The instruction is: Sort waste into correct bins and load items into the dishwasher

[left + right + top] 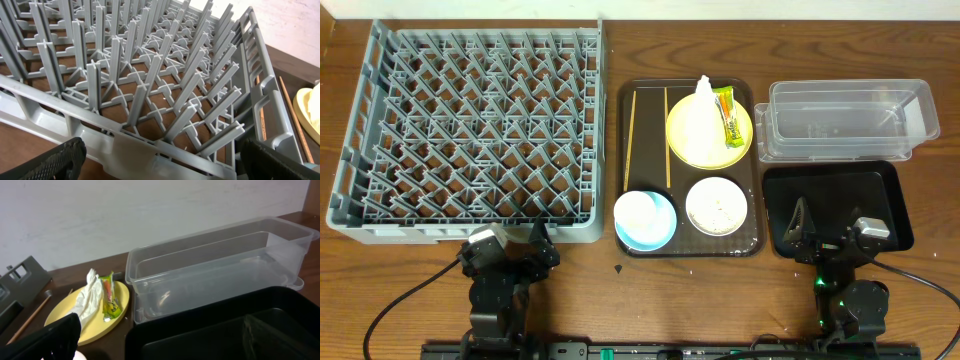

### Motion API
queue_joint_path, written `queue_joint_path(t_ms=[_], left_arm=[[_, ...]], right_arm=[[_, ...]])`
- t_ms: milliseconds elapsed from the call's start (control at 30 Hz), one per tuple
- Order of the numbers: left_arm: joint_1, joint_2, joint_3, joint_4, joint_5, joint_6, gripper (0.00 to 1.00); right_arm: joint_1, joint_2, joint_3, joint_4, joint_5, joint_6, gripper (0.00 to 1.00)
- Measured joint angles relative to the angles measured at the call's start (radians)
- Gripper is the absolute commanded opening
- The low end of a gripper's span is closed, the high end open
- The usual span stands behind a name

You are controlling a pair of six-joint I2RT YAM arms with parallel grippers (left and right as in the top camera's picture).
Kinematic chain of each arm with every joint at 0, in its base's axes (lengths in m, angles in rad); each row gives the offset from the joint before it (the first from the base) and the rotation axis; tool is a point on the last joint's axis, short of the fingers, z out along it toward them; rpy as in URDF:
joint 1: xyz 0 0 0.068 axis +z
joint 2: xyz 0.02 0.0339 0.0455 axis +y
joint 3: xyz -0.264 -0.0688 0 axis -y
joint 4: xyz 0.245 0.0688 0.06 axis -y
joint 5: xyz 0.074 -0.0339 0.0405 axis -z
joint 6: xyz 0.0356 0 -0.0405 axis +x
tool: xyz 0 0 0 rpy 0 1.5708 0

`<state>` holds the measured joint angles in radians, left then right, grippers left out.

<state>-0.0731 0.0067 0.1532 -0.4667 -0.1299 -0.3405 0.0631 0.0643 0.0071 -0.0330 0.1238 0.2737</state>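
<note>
Jaws of both arms gape empty: left beside dish rack, right over black tray

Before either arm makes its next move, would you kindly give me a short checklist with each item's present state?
1. Dish rack free of dishes: ok.
2. Clear tub empty: ok.
3. Black tray empty: ok.
4. Left arm's fingers apart, holding nothing: ok.
5. Right arm's fingers apart, holding nothing: ok.
6. Yellow plate cleared of tissue and wrapper: not ok, both lie on it.
</note>
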Motion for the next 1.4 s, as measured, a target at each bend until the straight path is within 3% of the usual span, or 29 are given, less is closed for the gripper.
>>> queue_joint_path(t_ms=[33, 67, 100, 200, 1400], left_arm=[[0.000, 0.000, -0.005, 0.027, 0.004, 0.008, 0.92], [0.002, 0.011, -0.054, 0.253, 0.024, 0.047, 0.92], [0.002, 0.012, -0.071, 0.350, 0.044, 0.075, 0.92], [0.000, 0.018, -0.115, 0.407, 0.074, 0.128, 0.93], [0.000, 0.019, -0.116, 0.412, 0.101, 0.182, 0.92]], right_arm=[[0.005, -0.003, 0.000, -0.009, -0.005, 0.000, 0.99], [0.027, -0.015, 0.000, -0.027, -0.009, 0.000, 0.99], [0.050, -0.029, 0.001, -0.027, -0.032, -0.001, 0.99], [0.077, -0.042, 0.001, -0.035, -0.062, -0.001, 0.99], [0.080, -0.043, 0.001, -0.035, -0.083, -0.001, 0.99]])
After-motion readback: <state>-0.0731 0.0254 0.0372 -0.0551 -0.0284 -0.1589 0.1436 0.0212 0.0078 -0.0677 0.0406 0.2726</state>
